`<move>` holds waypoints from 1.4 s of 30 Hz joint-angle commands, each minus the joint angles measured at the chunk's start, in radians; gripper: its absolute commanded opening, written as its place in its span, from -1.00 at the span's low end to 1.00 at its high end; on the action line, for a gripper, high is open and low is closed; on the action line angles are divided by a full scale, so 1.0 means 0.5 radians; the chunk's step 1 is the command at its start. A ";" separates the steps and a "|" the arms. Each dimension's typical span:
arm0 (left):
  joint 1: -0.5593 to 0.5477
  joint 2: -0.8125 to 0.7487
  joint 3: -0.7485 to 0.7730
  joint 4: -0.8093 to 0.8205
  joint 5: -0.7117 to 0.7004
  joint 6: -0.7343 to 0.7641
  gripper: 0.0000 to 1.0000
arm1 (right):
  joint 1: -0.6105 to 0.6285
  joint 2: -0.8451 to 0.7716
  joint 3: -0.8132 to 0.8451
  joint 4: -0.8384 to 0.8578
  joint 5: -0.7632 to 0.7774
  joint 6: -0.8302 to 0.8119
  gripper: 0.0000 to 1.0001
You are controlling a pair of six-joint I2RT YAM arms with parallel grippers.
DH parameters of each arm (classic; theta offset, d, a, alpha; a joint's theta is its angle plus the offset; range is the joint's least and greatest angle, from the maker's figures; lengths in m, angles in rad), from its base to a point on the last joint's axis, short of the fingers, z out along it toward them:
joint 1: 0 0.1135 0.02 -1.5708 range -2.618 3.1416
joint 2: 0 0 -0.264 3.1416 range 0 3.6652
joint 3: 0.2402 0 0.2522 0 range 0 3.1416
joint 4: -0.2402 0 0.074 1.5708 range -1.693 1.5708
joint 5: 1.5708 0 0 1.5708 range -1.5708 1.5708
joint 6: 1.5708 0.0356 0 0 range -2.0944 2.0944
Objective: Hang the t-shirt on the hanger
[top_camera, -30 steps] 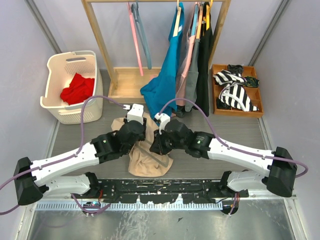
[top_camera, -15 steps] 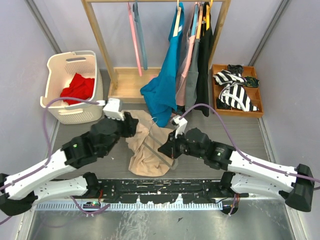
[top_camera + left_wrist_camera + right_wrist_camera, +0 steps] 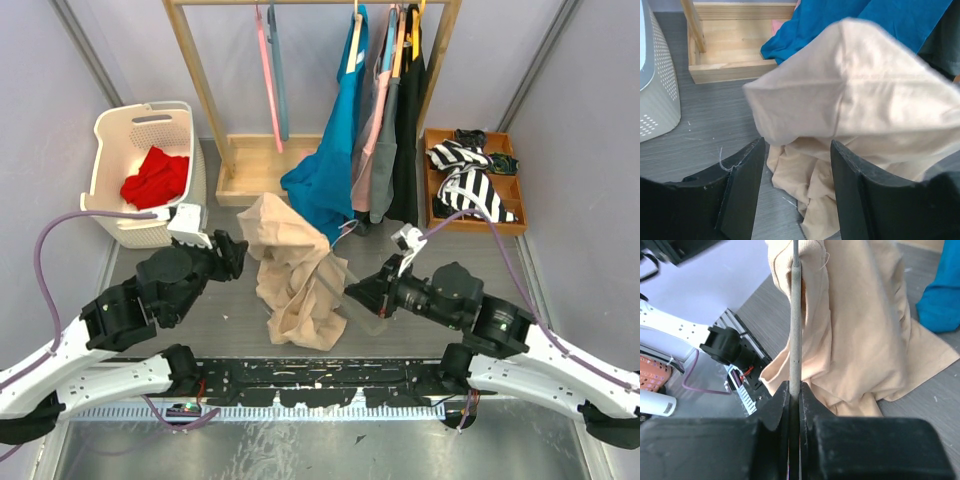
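- Beige cloth fills most of what I see: the t-shirt [image 3: 295,265] hangs in a tall, crumpled peak in the middle of the bench [image 3: 240,325]. Its lower folds seem to rest on the bench surface.
- The hanger [image 3: 795,315] is a thin grey rod here. In the right wrist view it goes straight up from the right gripper [image 3: 795,390] into the cloth, so one end is inside the shirt. How far it reaches I cannot see.
- The right gripper is closed tight on the hanger, with the rod pinched between its jaws.
- The left gripper [image 3: 797,150] has its jaws apart and nothing pinched between them. It stands just beside the left slope of the peak, facing the cloth, without a clear touch.
- I judge that we are in the middle of the dressing step: one shoulder looks tented over the hanger, and the rest of the shirt is loose and bunched below.
- For the next move I would hold the hanger steady with the right gripper. The left gripper should take the loose collar or free shoulder and pull it over the other hanger arm.
- The teal garment [image 3: 325,170] hangs close behind the shirt, so I would keep the pull low and toward me.
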State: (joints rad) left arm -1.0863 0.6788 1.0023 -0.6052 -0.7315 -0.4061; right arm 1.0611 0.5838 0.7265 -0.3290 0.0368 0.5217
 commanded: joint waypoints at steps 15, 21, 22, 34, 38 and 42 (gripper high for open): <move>0.003 -0.158 0.074 0.139 0.207 0.352 0.57 | 0.035 0.239 1.508 -0.770 -0.075 -0.384 -0.99; 0.003 -0.126 0.071 0.252 0.368 0.331 0.62 | 0.053 0.182 1.326 -0.718 -0.067 -0.314 -0.99; -0.001 -0.105 0.078 0.256 0.388 0.329 0.62 | 0.053 0.160 1.265 -0.694 -0.056 -0.295 -0.98; 0.003 0.022 0.058 0.237 0.517 0.315 0.70 | 0.053 -0.050 0.741 -0.435 -0.061 -0.080 -0.99; 0.000 0.092 0.080 0.222 0.590 0.301 0.70 | 0.053 -0.060 0.703 -0.411 -0.060 -0.066 -0.99; 0.001 0.150 0.075 0.244 0.613 0.291 0.70 | 0.053 -0.069 0.669 -0.379 -0.075 -0.056 -0.99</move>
State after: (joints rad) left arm -1.0863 0.7418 1.0187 -0.5148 -0.4580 -0.2562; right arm 1.0809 0.5671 1.0576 -0.6662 0.0132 0.4774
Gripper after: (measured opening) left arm 0.849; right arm 0.115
